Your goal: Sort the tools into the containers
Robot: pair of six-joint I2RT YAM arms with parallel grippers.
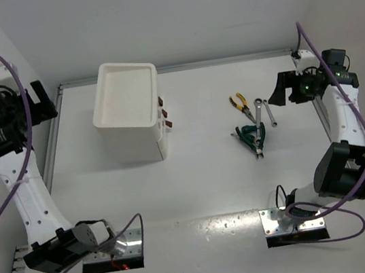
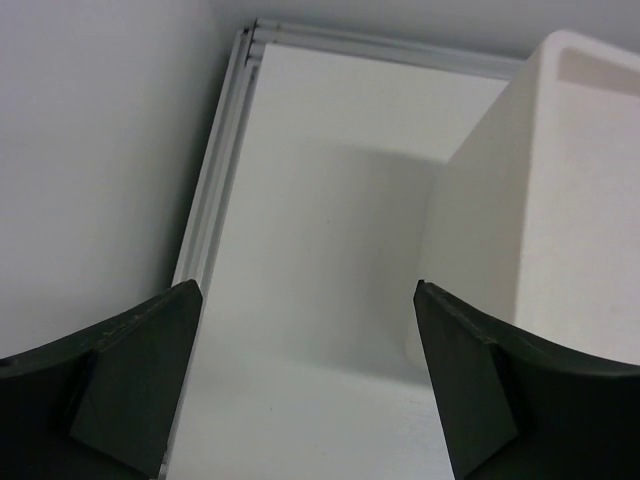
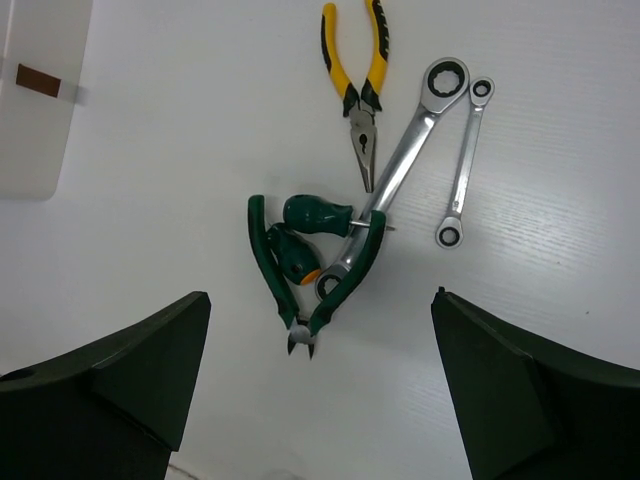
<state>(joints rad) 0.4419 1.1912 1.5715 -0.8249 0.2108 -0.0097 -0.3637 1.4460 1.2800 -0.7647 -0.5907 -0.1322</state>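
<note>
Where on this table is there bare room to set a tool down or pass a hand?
Bare: the wide strip between the drawer unit and the arm bases; the gap between its handles and the yellow pliers. Crowded: green pliers and big wrench overlap beside the right hand.

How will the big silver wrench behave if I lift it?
The big silver wrench looks rigid, smooth metal: likely slippery and heavy for its size. Its lower end crosses the green pliers, so lifting will probably drag or shift them.
</note>
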